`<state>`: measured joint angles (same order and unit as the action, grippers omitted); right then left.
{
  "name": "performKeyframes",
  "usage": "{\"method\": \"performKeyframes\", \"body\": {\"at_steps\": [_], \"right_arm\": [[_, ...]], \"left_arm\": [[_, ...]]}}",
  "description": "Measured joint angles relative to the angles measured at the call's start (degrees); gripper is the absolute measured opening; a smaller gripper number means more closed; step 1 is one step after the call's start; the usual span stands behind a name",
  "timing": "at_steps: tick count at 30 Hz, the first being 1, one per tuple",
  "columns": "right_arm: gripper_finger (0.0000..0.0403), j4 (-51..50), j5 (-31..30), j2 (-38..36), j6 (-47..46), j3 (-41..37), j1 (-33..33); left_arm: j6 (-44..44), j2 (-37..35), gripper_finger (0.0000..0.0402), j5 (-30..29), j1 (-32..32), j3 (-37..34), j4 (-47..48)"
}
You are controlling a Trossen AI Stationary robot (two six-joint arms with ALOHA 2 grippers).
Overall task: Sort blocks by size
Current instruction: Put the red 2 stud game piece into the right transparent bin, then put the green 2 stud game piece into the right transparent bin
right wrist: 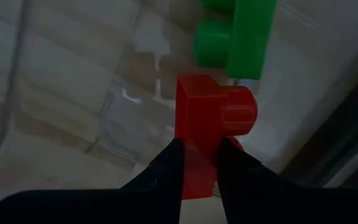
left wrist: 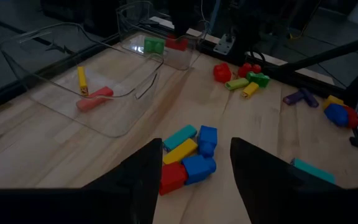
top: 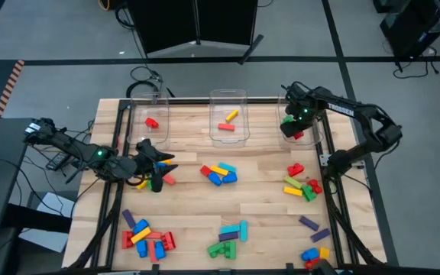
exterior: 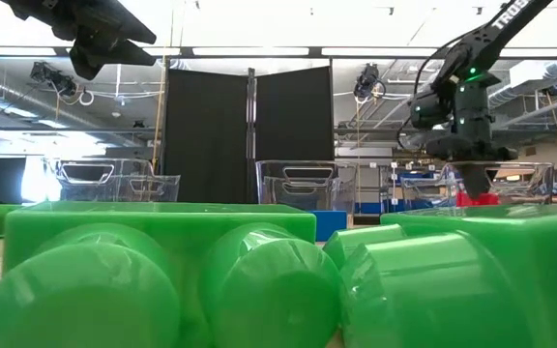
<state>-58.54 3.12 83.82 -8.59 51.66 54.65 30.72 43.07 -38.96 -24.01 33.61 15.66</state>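
Note:
My right gripper (top: 295,130) points down into the far right clear bin (top: 315,122) and is shut on a red block (right wrist: 207,118). A green block (right wrist: 241,37) lies on that bin's floor just beyond it. My left gripper (left wrist: 194,180) hovers open above the table's left side with nothing between its fingers. It looks over a heap of cyan, yellow, blue and red blocks (left wrist: 188,158). The middle bin (top: 212,114) holds a yellow and a red block. The left bin (top: 163,114) holds one red block (top: 152,122). My right gripper pinches the red block between its two fingers (right wrist: 173,162), by the flat sides of its plain end (right wrist: 197,168). Its studded end sticks out past the fingertips. The fingers come from above, pointing down. Whether the block touches the bin's floor, I cannot tell.
Loose blocks lie in heaps about the table: at the middle (top: 220,174), right (top: 302,187), near left (top: 145,237), near middle (top: 229,238) and near right corner (top: 315,253). Some lie under my left arm (top: 159,182). Big green blocks (exterior: 162,280) fill the low view's foreground.

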Motion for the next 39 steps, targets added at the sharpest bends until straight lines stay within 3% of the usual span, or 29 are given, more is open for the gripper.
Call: {"method": "performKeyframes", "body": {"at_steps": [27,32,39], "right_arm": [[0.0166,1.75,-0.51,1.2,3.85,0.0,-0.02],[0.0165,1.44,-0.55,-3.78,3.66,0.0,-0.02],[0.0136,1.2,-0.59,-16.39,2.13,0.0,-0.02]], "left_arm": [[1.13,2.51,0.0198,0.09,0.0,0.0,0.17],[2.89,2.8,0.0198,0.26,0.0,0.0,0.06],[2.54,2.8,0.0198,0.26,0.0,0.0,-0.04]]}}
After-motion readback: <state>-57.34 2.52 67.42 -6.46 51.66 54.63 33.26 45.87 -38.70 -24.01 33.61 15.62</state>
